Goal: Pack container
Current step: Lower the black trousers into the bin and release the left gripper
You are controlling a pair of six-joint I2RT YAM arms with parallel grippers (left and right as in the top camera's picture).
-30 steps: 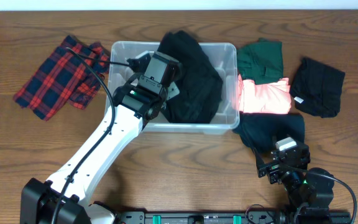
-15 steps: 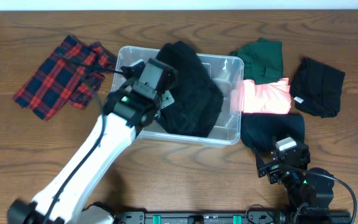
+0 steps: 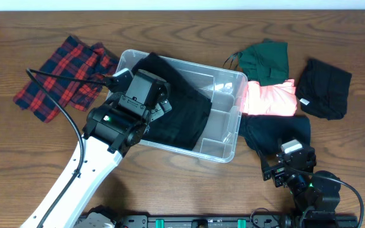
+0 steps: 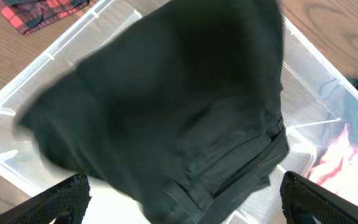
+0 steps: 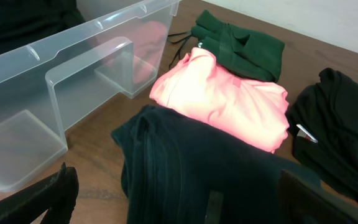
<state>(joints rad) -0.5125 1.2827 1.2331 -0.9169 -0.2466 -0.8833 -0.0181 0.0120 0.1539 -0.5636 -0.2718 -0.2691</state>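
Left fingers and right fingers wide apart, empty; black garment in container, plaid cloth beside.

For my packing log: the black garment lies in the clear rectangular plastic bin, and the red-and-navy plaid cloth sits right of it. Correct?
No: the overhead view shows the red-and-navy plaid cloth sitting left of the clear rectangular plastic bin. The black garment does lie in the bin.

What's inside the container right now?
A black garment lies in the container, filling its left side; the right side shows bare plastic. Anything under the garment is covered.
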